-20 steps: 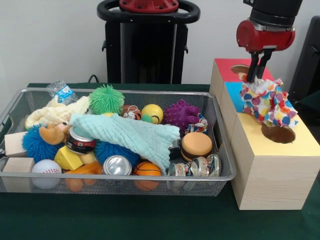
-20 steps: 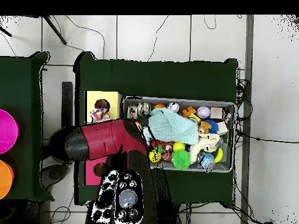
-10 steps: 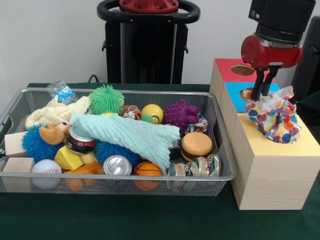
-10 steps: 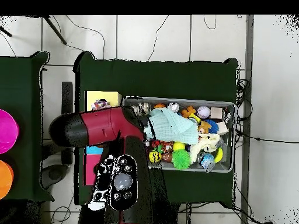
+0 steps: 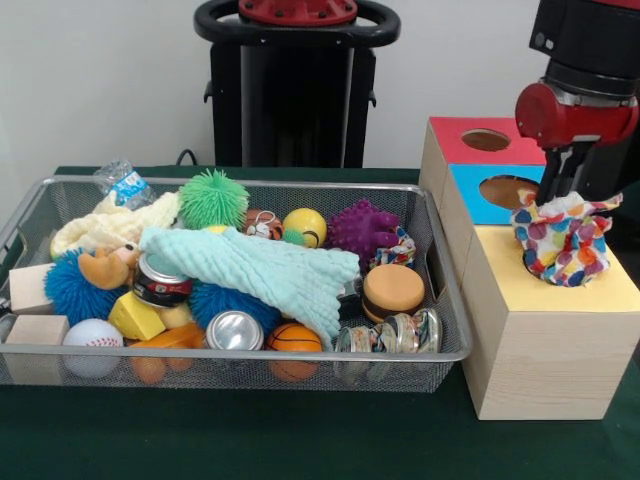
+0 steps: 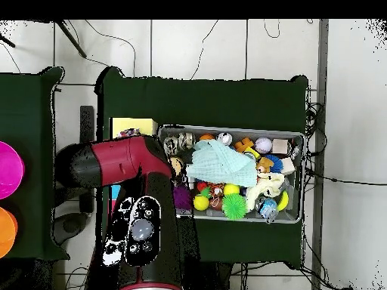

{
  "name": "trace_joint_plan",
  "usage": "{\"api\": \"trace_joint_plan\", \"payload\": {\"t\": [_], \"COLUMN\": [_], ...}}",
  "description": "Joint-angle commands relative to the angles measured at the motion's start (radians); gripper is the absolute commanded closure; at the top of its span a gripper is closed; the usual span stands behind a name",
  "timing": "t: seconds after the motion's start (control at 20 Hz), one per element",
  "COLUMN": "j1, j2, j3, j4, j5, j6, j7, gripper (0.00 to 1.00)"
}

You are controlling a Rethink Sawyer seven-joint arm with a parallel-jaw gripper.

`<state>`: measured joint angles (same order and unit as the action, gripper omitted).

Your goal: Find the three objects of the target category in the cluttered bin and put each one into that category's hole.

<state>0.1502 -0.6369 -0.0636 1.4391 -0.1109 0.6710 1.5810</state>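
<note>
My gripper [image 5: 552,200] is shut on a white polka-dot cloth [image 5: 562,240], which hangs bunched on the yellow top of the pale wooden box [image 5: 530,300]. The cloth hides that box's hole. In the overhead view the red arm [image 6: 121,162] covers the gripper, and only a bit of the cloth [image 6: 130,133] shows at the yellow top [image 6: 142,125]. A second polka-dot cloth [image 5: 400,246] lies in the wire-mesh bin [image 5: 300,356] beside a purple spiky ball [image 5: 362,228]. I see no third one.
The red-topped box [image 5: 455,135] and blue-topped box [image 5: 470,185] stand behind the yellow one, holes open. The bin holds a mint-green cloth [image 5: 262,270], a cream knitted cloth [image 5: 110,225], cans, balls, blocks and a toy burger [image 5: 393,290].
The arm moved to the picture's right in the front view with the polka-dot cloth. The cloth went a little lower over the yellow top and now covers its hole.
</note>
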Motion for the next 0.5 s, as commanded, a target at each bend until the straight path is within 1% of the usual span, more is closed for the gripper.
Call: {"api": "trace_joint_plan", "payload": {"t": [0.05,0.15,0.25,0.4,0.5], "j1": [0.009,0.014,0.018,0.022,0.012], "j2": [0.051,0.056,0.071,0.092,0.104], "j3": [-0.028,-0.04,-0.061,-0.074,-0.075], "j4": [0.002,-0.008,-0.028,-0.051,-0.061], "j5": [0.035,0.035,0.011,0.007,0.001], "j6": [-0.051,-0.057,-0.109,-0.156,-0.191], "j7": [0.29,0.284,0.271,0.266,0.247], "gripper": [1.0,1.0,1.0,1.0,1.0]}}
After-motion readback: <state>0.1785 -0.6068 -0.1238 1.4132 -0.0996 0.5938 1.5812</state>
